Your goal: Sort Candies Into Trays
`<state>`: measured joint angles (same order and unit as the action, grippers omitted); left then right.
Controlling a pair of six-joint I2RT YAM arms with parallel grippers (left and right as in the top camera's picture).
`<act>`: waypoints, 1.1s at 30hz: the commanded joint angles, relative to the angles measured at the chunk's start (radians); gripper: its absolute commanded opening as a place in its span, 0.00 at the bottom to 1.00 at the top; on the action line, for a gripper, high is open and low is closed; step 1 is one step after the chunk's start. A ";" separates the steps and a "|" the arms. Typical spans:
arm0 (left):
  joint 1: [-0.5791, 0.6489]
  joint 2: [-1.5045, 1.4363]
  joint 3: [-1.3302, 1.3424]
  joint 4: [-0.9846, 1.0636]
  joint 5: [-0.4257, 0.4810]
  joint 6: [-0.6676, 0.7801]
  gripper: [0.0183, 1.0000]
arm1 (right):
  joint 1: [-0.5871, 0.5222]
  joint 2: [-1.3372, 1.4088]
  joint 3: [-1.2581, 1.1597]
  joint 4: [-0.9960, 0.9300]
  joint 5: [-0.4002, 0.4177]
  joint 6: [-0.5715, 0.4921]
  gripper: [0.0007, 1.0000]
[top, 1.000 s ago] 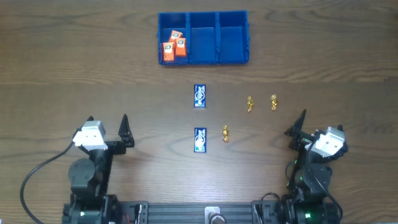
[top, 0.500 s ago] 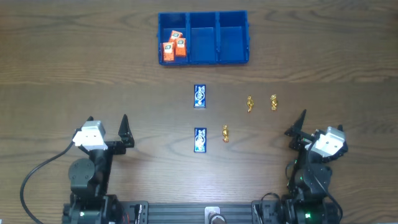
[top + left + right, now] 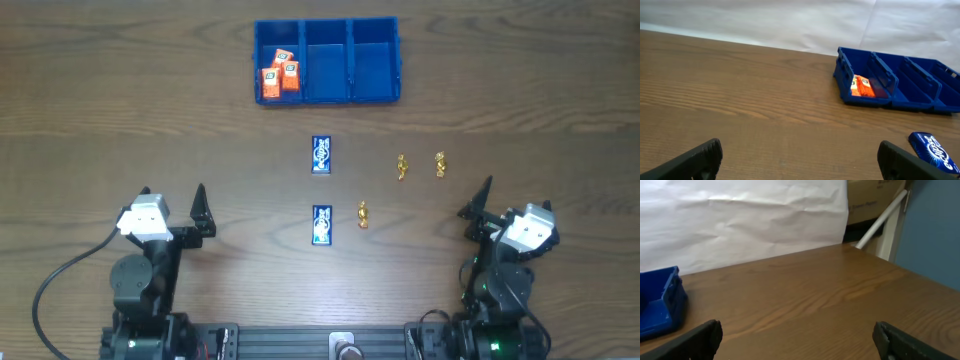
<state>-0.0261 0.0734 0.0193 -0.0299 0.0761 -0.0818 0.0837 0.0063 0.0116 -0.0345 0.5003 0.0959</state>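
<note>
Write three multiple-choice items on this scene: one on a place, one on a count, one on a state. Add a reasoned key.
1. Which compartment of the blue tray holds the orange candies? A. middle B. left C. right
2. How many gold candies lie on the table? A. one B. five C. three
3. How is the left end effector? A. open, empty B. shut on a candy C. shut on the tray
Key: 1 B, they sit in the top view's leftmost compartment. 2 C, two side by side, one nearer the arms. 3 A, its fingers stand wide apart, nothing between.
</note>
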 commanded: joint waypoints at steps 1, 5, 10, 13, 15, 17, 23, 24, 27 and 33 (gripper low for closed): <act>0.006 -0.010 -0.014 -0.043 0.010 -0.011 1.00 | -0.001 0.008 0.011 0.053 -0.176 0.045 1.00; 0.006 -0.010 -0.014 -0.043 0.010 -0.011 1.00 | -0.001 0.151 0.140 0.040 -0.455 0.071 1.00; 0.006 -0.010 -0.014 -0.043 0.010 -0.011 1.00 | -0.001 0.544 0.483 -0.147 -0.694 0.064 1.00; 0.006 -0.010 -0.014 -0.043 0.010 -0.011 1.00 | 0.014 0.787 0.684 -0.296 -0.836 0.057 1.00; 0.006 -0.010 -0.014 -0.043 0.010 -0.011 1.00 | 0.053 0.919 0.790 -0.390 -0.842 0.056 1.00; 0.006 -0.010 -0.014 -0.043 0.010 -0.011 1.00 | 0.107 1.024 0.871 -0.473 -0.842 0.056 1.00; 0.006 -0.010 -0.014 -0.043 0.010 -0.011 1.00 | 0.352 1.321 1.072 -0.712 -0.817 0.117 1.00; 0.006 -0.010 -0.014 -0.043 0.010 -0.011 1.00 | 0.381 1.354 1.085 -0.729 -0.812 0.137 1.00; 0.006 -0.010 -0.014 -0.043 0.010 -0.011 1.00 | 0.485 1.463 1.109 -0.764 -0.794 0.202 1.00; 0.006 -0.010 -0.014 -0.043 0.010 -0.011 1.00 | 0.646 1.586 1.110 -0.821 -0.682 0.340 1.00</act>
<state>-0.0261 0.0689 0.0200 -0.0307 0.0757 -0.0822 0.6701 1.5639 1.1011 -0.8494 -0.2462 0.3508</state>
